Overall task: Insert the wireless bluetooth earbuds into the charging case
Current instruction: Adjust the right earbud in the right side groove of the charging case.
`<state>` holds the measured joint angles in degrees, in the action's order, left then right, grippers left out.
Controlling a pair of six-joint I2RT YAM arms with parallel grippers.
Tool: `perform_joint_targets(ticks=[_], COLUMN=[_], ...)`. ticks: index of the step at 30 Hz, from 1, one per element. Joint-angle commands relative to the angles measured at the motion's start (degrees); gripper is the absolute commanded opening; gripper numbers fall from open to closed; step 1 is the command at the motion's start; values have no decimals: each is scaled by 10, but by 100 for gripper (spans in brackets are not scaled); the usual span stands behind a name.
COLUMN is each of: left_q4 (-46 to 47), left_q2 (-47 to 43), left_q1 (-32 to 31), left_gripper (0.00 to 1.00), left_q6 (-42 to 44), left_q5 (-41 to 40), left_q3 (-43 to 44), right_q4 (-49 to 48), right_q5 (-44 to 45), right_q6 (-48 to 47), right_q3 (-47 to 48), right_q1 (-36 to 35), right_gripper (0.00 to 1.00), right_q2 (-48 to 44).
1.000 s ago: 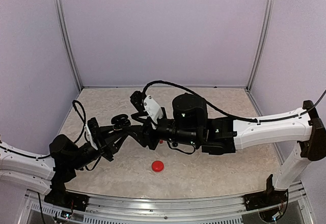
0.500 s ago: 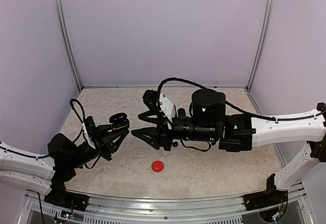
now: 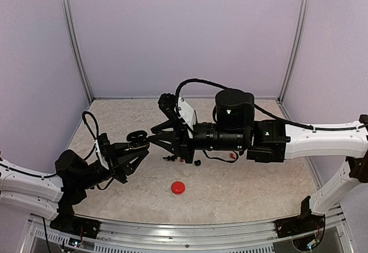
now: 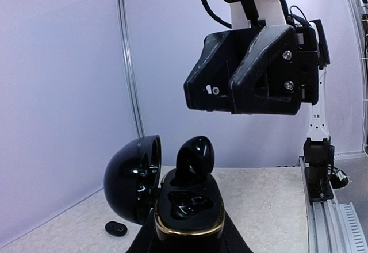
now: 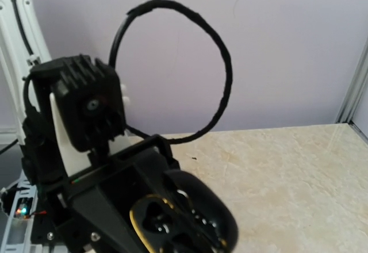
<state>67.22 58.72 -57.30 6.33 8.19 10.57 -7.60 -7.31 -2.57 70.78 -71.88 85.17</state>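
My left gripper (image 3: 137, 140) is shut on an open black charging case (image 4: 190, 210) with a gold rim, its lid (image 4: 131, 179) swung to the left. A black earbud (image 4: 194, 156) stands upright, half sunk, in the case's far slot. The near slot is empty. My right gripper (image 3: 153, 140) hovers just above and right of the case. In the left wrist view its fingers (image 4: 218, 75) look close together and hold nothing. The right wrist view shows the case (image 5: 172, 218) from above. Its own fingers do not show there.
A closed red case (image 3: 178, 187) lies at the table's front centre. Loose black earbuds (image 3: 169, 158) lie under my right arm, another (image 3: 197, 162) beside them, and a small red piece (image 3: 233, 156) further right. One small black oval thing lies left of the case.
My right gripper drew back right with its fingers spread, then rose a little and brought its fingers closer together. My left gripper kept hold of the case, shifting slightly.
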Motion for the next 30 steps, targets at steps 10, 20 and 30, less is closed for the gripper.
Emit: perform_joint_targets(ticks=[10,20,30], left_q4=[2,3,-24], left_q2=[3,-1,-53], left_q1=[-2,-1,55], left_gripper=[0,0,1], left_q6=[3,3,-60], left_q5=[5,-3,-19], left_q3=[18,15,-21], right_q4=[31,31,23], right_q5=[12,13,-7], right_q6=[-10,-3,16], right_q3=[41,43,-20], right_q1=[-3,-4,18], right_gripper=[13,10,27], right_q2=[50,57,-22])
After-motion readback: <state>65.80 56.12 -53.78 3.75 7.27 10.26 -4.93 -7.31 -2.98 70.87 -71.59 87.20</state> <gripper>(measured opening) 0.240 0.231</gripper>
